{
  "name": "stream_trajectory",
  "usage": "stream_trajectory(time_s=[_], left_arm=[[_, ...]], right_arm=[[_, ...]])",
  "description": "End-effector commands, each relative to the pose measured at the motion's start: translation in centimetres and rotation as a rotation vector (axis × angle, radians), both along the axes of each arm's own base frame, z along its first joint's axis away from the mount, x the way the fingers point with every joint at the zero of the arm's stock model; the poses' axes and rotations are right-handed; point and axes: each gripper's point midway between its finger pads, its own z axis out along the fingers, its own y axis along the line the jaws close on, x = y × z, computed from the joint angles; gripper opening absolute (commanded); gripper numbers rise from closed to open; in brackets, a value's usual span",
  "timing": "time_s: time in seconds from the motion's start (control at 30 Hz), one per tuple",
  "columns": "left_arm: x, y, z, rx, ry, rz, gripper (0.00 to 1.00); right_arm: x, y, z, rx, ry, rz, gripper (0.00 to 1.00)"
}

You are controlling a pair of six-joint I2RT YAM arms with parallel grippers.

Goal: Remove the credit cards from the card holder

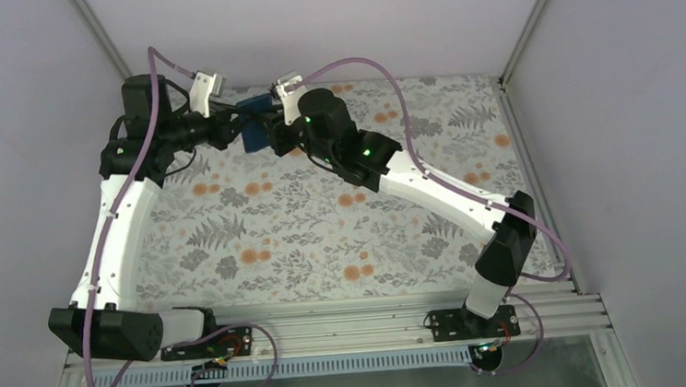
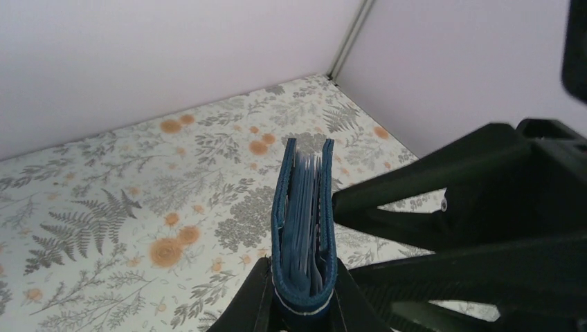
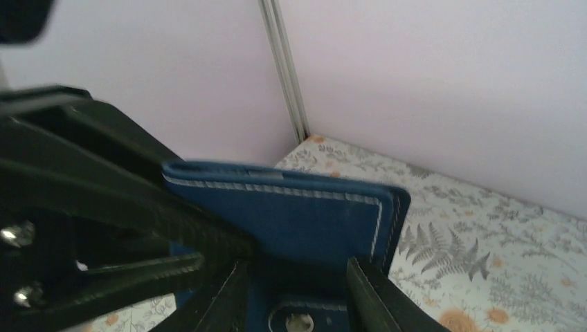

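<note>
The card holder point(image 1: 254, 136), a dark navy wallet, is held up above the far middle of the table. My left gripper point(image 1: 240, 128) is shut on its spine end. In the left wrist view the gripper point(image 2: 302, 278) clamps the closed card holder point(image 2: 280, 207), and thin pale edges show between its covers. The credit cards are hidden inside. My right gripper point(image 1: 275, 134) faces it from the right. In the right wrist view the gripper point(image 3: 296, 271) is open, its fingers astride the tab clasp point(image 3: 299, 321) against the card holder's flat face point(image 3: 291, 214).
The table carries a floral cloth point(image 1: 323, 223). Pale enclosure walls stand close on the left, back and right, with a corner post point(image 1: 529, 22) at the far right. A metal rail point(image 1: 349, 322) runs along the near edge by the arm bases.
</note>
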Motion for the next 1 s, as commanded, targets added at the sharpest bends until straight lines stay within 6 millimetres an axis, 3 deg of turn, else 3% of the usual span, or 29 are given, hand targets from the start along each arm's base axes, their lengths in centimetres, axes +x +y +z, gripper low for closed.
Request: stream_trajectory(time_s=[0.0,0.2,0.4,0.63,0.97], left_arm=[[-0.1,-0.1,1.2,-0.020,-0.031,0.007,0.03],[-0.4,-0.1,1.4,-0.022,-0.040,-0.002,0.02],[-0.4,0.0,1.3,-0.013,-0.046,0.002,0.02],[-0.6,-0.1,1.4,-0.017,-0.047,-0.008,0.02],[-0.2,0.0,1.2,-0.009,-0.045,0.005,0.02]], right_arm=[[-0.1,0.5,-0.2,-0.008,0.016,-0.004,0.37],[0.5,1.1,-2.2,-0.057,0.048,-0.011,0.35],[0.9,1.3,-2.7,-0.076,0.041,-0.024,0.39],[2.1,0.5,-3.9,-0.122,0.053,-0.105,0.26],[1.6,1.0,-5.1,-0.157,0.061,-0.115,0.31]])
